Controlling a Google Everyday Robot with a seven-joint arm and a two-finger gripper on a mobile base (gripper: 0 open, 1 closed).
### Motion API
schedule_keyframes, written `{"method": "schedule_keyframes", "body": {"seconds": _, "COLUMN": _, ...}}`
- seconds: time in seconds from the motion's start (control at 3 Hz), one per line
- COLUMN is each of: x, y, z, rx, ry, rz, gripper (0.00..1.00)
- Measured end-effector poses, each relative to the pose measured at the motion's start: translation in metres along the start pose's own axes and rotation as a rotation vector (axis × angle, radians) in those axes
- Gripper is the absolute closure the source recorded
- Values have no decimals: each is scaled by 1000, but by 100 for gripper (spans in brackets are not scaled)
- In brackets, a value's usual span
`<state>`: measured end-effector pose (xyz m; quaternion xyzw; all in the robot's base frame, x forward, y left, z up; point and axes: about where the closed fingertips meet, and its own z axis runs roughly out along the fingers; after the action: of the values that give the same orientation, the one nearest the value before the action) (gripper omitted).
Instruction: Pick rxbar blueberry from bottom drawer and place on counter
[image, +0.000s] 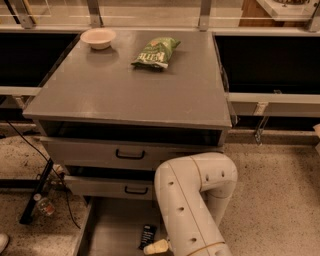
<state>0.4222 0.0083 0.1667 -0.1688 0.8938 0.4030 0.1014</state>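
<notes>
The rxbar blueberry (147, 235), a small dark bar with pale lettering, lies flat on the grey floor of the pulled-out bottom drawer (112, 225). My white arm bends down over that drawer from the right. A cream part of my gripper (156, 246) shows at the bottom edge, just right of and below the bar, very close to it; the rest is hidden by the arm and the frame edge. The counter (125, 90) is the wide grey top above the drawers.
A green chip bag (156, 51) and a pale bowl (98, 37) sit at the back of the counter. Two upper drawers with black handles (130, 154) stand slightly ajar above the bottom one. Cables and a bottle (44, 205) lie on the floor at the left.
</notes>
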Motion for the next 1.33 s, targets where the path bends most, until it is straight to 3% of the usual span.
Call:
{"method": "schedule_keyframes", "body": {"seconds": 1.0, "x": -17, "y": 5, "z": 25, "rx": -40, "ry": 6, "rz": -10, "gripper": 0}}
{"method": "schedule_keyframes", "body": {"seconds": 1.33, "x": -12, "y": 14, "z": 24, "rx": -48, "ry": -8, "rz": -51, "gripper": 0}}
